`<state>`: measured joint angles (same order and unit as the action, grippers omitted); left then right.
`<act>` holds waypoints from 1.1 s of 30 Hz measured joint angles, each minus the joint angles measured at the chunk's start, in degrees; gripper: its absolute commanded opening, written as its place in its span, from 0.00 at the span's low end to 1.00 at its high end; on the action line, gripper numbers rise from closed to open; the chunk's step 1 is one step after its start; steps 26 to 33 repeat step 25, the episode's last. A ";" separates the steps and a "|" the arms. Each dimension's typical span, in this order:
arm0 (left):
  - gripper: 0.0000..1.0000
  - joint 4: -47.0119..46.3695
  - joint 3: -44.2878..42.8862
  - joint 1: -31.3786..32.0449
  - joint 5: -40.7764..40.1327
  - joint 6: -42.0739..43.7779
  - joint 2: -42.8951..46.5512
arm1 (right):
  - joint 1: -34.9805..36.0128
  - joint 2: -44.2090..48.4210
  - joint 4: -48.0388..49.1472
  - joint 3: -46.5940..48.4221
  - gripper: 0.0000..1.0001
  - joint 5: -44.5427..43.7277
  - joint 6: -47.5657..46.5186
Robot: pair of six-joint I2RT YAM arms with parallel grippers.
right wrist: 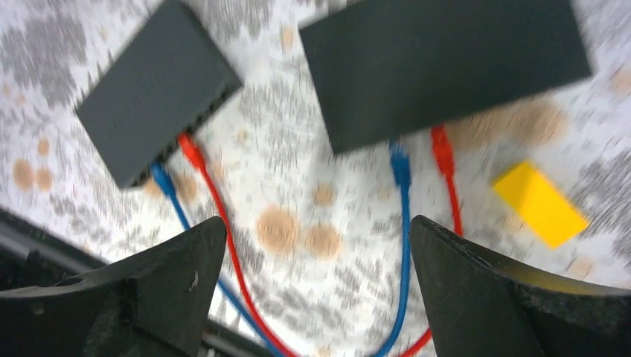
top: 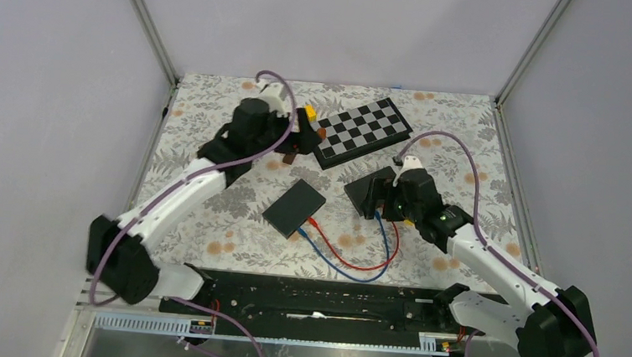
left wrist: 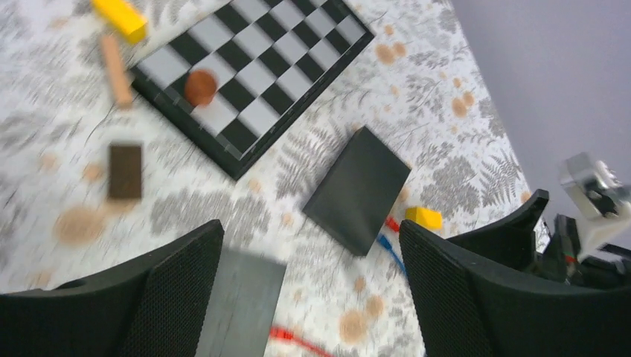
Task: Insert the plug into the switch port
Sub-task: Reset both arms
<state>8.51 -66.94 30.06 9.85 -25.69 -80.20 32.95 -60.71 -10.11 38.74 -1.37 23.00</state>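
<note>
Two black switches lie on the floral mat, one at the middle (top: pixel 294 206) and one to its right (top: pixel 364 188). A red cable (top: pixel 357 267) and a blue cable (top: pixel 336 268) run between them. In the right wrist view a blue plug (right wrist: pixel 399 162) and a red plug (right wrist: pixel 442 149) sit at the edge of the right switch (right wrist: pixel 439 63). Another blue plug (right wrist: pixel 160 177) and red plug (right wrist: pixel 190 151) sit at the left switch (right wrist: pixel 156 89). My right gripper (right wrist: pixel 316 245) hangs open above the cables and holds nothing. My left gripper (left wrist: pixel 309 245) is open and empty, high up near the checkerboard.
A checkerboard (top: pixel 360 131) lies at the back with a brown disc (left wrist: pixel 199 87) on it. Around it are a yellow block (left wrist: pixel 119 16), a wooden stick (left wrist: pixel 115 71) and a dark brown block (left wrist: pixel 124 171). Another yellow block (right wrist: pixel 539 202) lies beside the right switch.
</note>
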 measured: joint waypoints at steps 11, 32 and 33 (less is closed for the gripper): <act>0.99 27.17 11.34 -4.96 -7.06 -4.35 26.47 | 0.00 11.02 -17.18 -0.42 1.00 5.44 10.84; 0.99 32.89 17.40 -4.96 -13.60 -2.29 44.04 | 0.00 32.26 -19.74 -3.61 1.00 -4.31 18.60; 0.99 32.89 17.40 -4.96 -13.60 -2.29 44.04 | 0.00 32.26 -19.74 -3.61 1.00 -4.31 18.60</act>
